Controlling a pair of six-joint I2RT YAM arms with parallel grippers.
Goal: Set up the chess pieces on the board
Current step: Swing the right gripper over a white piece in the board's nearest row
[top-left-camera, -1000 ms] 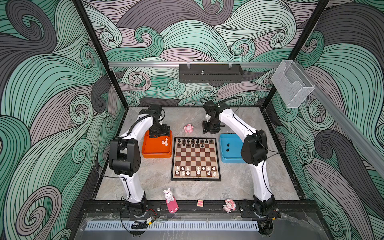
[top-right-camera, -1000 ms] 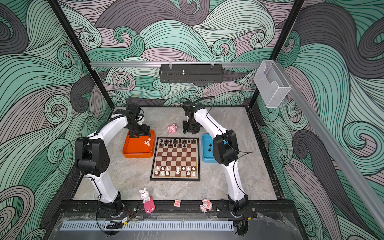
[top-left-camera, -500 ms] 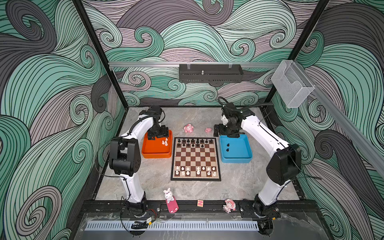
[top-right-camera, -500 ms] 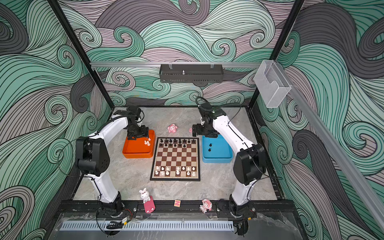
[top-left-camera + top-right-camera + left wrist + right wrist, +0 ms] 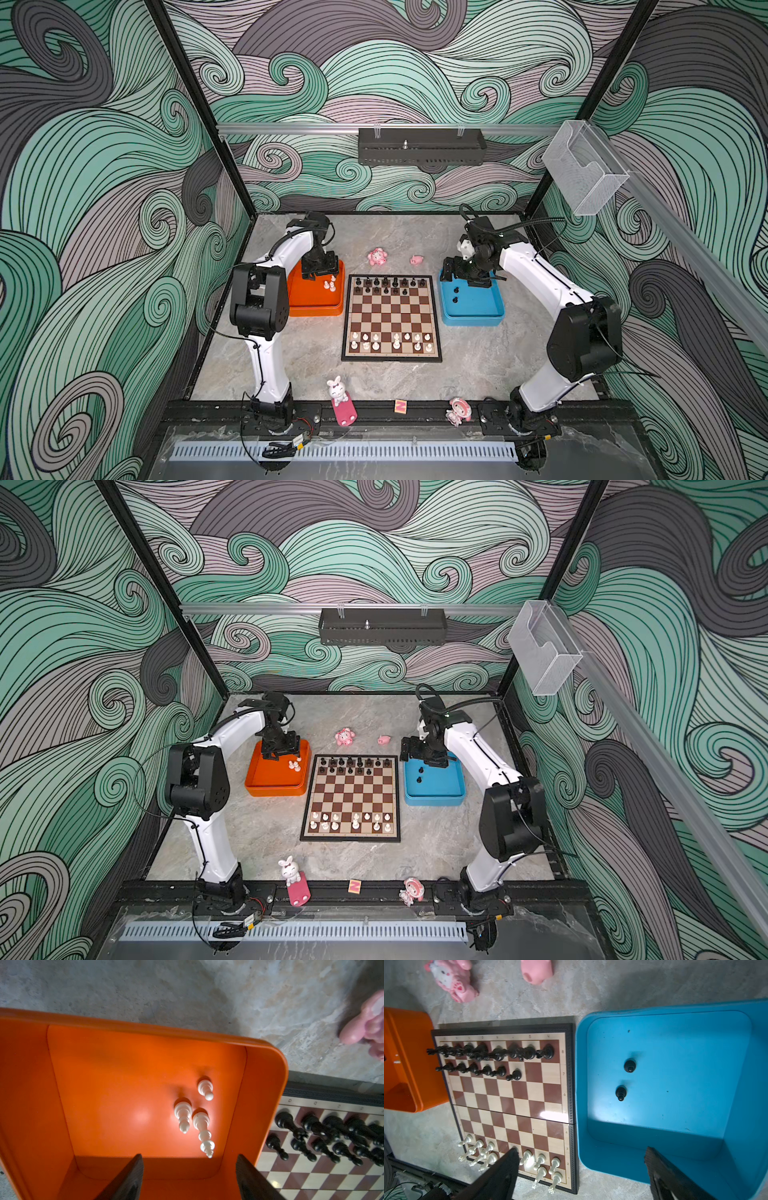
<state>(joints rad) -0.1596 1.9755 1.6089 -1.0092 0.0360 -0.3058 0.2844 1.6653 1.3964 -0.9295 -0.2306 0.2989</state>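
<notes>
A: Clearance over the board [image 5: 391,316]?
B: Middle ranks bare. Black pieces [image 5: 390,284] crowd the far ranks, white pieces [image 5: 392,340] the near ranks.
A: Trays?
B: Orange tray [image 5: 309,306]: white trio [image 5: 182,1113] bunched near the board-side wall, rest of the floor free. Blue tray [image 5: 478,309]: two black pawns [image 5: 629,1066] standing apart, remainder open.
</notes>
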